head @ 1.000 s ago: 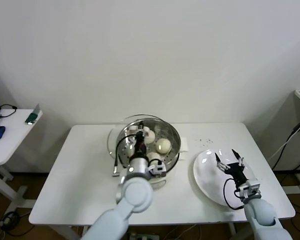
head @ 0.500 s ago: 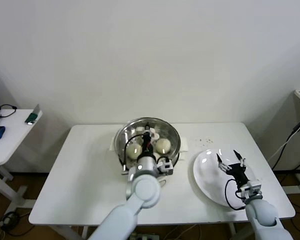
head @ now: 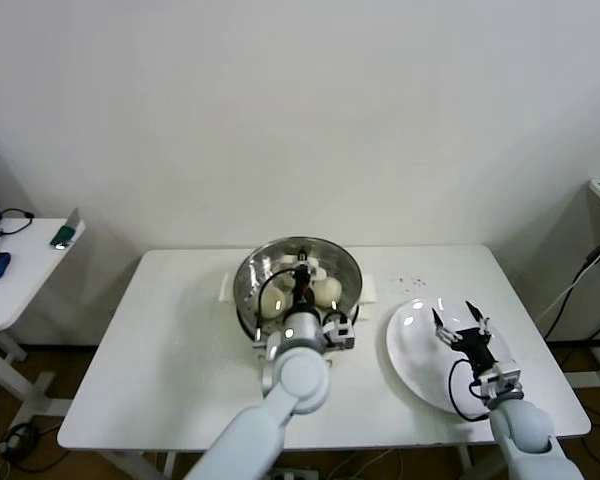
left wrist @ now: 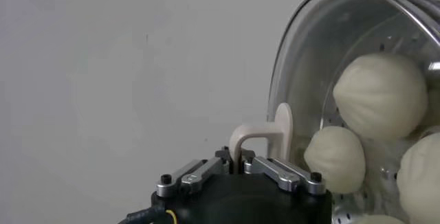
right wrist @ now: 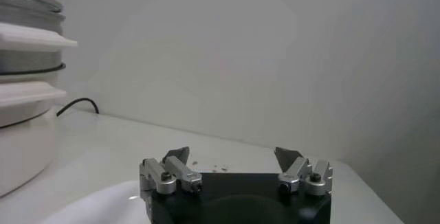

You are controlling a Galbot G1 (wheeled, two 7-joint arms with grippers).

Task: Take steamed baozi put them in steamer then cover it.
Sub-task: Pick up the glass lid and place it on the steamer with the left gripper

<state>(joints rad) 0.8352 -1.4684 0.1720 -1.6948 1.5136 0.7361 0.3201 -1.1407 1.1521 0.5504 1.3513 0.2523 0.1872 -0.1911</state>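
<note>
The steamer (head: 345, 275) stands at the back middle of the table, with baozi (head: 328, 291) inside. The clear glass cover (head: 270, 262) lies over it. My left gripper (head: 300, 276) is above the steamer's middle, shut on the cover's cream handle (left wrist: 260, 134). In the left wrist view the cover's metal rim (left wrist: 289, 60) shows, and three baozi (left wrist: 380, 95) lie behind the glass. My right gripper (head: 459, 322) is open and empty above the white plate (head: 415, 355); it also shows in the right wrist view (right wrist: 232, 155), with the steamer (right wrist: 24, 36) far off.
The white table (head: 170, 350) holds a few dark crumbs (head: 410, 280) right of the steamer. A small side table (head: 20, 275) with a few items stands at the far left. A wall is close behind.
My left gripper has carried the cover to the right, from behind and left of the steamer to over its top. The right arm has stayed still.
</note>
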